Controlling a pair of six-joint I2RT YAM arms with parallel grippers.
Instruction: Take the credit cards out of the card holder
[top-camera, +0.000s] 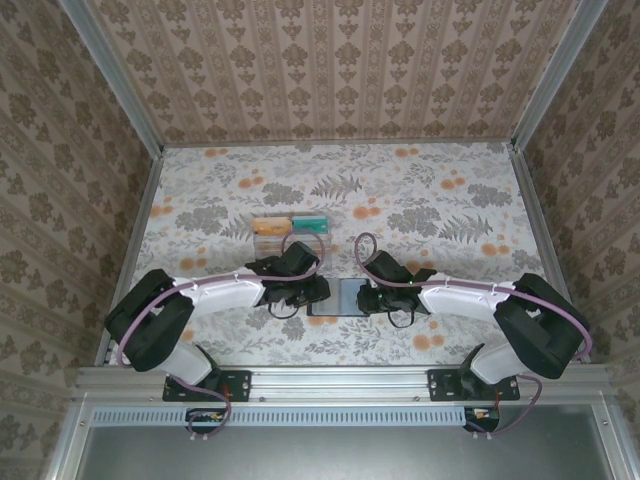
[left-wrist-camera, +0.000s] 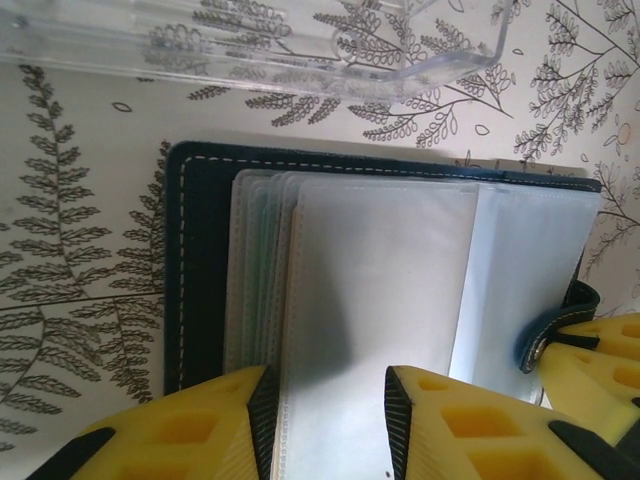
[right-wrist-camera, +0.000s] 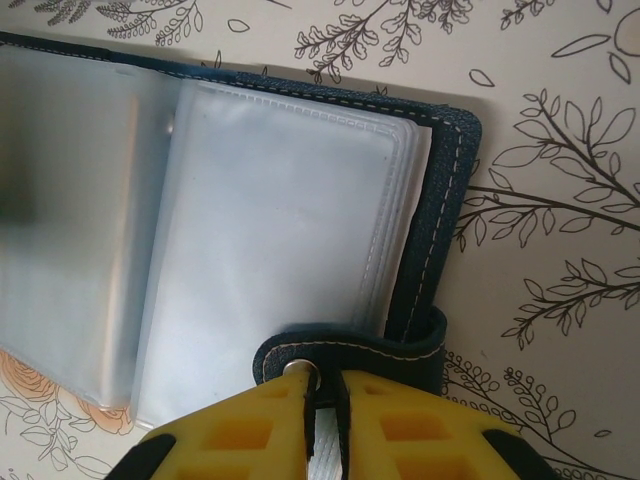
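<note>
Credit cards are lying just beyond my left pincer, apart from its fingers, around mid-table and off the near edge. Two are showing side by side, flat, with long axes running along the far edge, one orange-yellow and one teal. The card holder is lying open between my pincers. I'm holding the left pincer open over the frosted sleeves. My right pincer is pinching the holder's snap strap.

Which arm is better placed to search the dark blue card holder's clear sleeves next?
Probably left: the left gripper sits open over the clear plastic sleeves, while the right gripper is shut on the holder's dark blue snap strap.
</note>
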